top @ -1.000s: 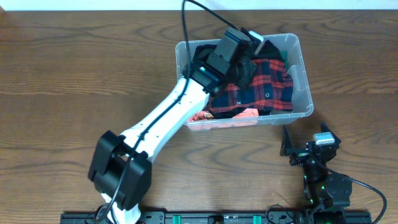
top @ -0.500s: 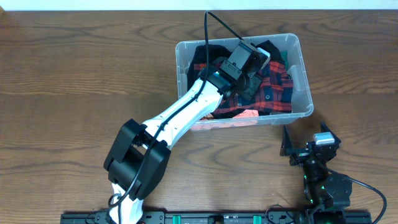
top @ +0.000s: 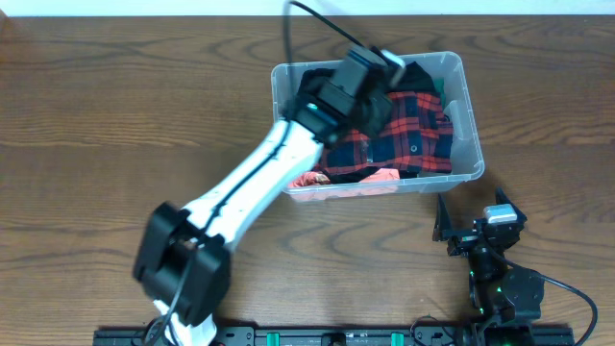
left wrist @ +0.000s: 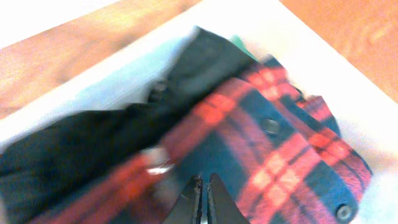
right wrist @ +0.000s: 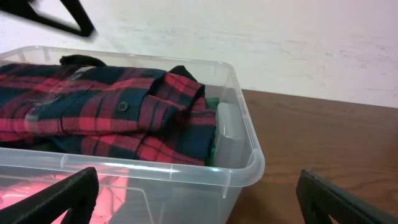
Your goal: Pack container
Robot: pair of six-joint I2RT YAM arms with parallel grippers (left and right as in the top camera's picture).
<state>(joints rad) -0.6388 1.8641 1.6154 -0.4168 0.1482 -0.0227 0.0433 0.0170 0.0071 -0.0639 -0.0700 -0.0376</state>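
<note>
One risk: left gripper (left wrist: pixel 202 184), jaws pressed together on nothing above the plaid shirt (left wrist: pixel 273 155) inside the container (top: pixel 471 115), may snag cloth and drag it out.

Clear container (right wrist: pixel 245 168) fills left and centre of frame, near corner rounded, rim glossy. Red-and-navy plaid shirt (right wrist: pixel 112 112) lies folded on top of contents, roughly level with rim, buttons visible. Green fabric (right wrist: pixel 211 148) wedged between shirt and right end wall. Pink fabric (right wrist: pixel 37 190) shows low down through front wall. Container sits on dark wood table (right wrist: pixel 323 137); white wall (right wrist: pixel 249 37) behind. Black angular part (right wrist: pixel 59 14) at top left, identity unclear. Right gripper (right wrist: pixel 199 177) just short of container, jaws spread wide, gripping nothing.
</note>
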